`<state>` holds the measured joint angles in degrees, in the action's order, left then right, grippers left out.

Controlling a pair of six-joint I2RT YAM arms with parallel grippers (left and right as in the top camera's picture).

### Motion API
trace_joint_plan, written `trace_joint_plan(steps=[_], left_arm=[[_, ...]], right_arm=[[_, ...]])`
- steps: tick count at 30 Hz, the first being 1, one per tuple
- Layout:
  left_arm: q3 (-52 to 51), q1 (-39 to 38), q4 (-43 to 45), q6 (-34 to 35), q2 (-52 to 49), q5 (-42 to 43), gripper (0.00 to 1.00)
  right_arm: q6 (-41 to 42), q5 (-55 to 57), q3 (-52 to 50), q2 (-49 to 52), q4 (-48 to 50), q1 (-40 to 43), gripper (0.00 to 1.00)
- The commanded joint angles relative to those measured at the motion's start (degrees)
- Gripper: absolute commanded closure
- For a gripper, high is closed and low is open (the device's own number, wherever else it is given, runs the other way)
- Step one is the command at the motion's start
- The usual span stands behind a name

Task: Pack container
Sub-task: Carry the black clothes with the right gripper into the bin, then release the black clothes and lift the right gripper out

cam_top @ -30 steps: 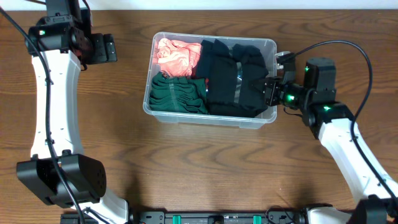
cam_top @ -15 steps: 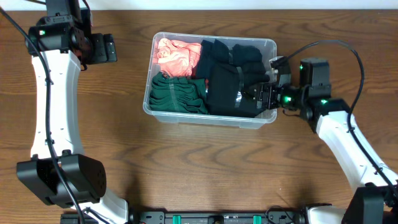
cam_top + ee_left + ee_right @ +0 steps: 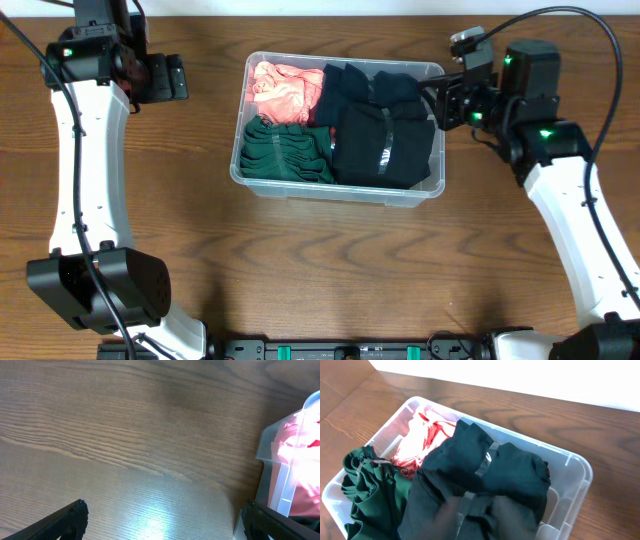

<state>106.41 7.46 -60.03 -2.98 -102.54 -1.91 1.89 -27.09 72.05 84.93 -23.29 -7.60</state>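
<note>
The clear plastic container [image 3: 338,194] sits mid-table, filled with a pink garment [image 3: 283,90], a green garment [image 3: 285,150] and folded black garments [image 3: 380,130]. My right gripper [image 3: 447,103] hovers at the container's far right corner, shut, with no cloth seen in it. In the right wrist view its fingers [image 3: 470,517] are a grey blur over the black garments [image 3: 490,467] inside the container [image 3: 581,471]. My left gripper [image 3: 165,78] stands open over bare table left of the container. Its fingertips [image 3: 72,515] frame bare wood, and the container's corner [image 3: 287,477] shows at the right.
The wooden table [image 3: 330,270] stretches all round the bin. Black cables [image 3: 590,60] loop above my right arm. The table's far edge meets a white wall [image 3: 520,375] behind the bin.
My right gripper has lifted off the black garment at the bin's right side and moved toward the far right corner. The left arm has not moved.
</note>
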Motion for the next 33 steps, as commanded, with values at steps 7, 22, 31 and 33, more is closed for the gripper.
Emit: trace_joint_plan(steps=[7,22,31,33], left_arm=[[-0.3,0.2,-0.2,0.3,-0.4,-0.3,0.02],[-0.3,0.2,-0.2,0.3,-0.4,-0.3,0.02],[-0.3,0.2,-0.2,0.3,-0.4,-0.3,0.02],[-0.3,0.2,-0.2,0.3,-0.4,-0.3,0.02]], right_arm=[[0.1,3.0,0.4,13.7,3.2,-11.1,0.99],[2.4,4.6,1.0,25.8,3.3,-12.7,0.99],[3.9,6.1,4.1,7.7,1.2,-9.9,0.38],[4.5,8.0,4.1,3.9,0.6,-8.4,0.22]])
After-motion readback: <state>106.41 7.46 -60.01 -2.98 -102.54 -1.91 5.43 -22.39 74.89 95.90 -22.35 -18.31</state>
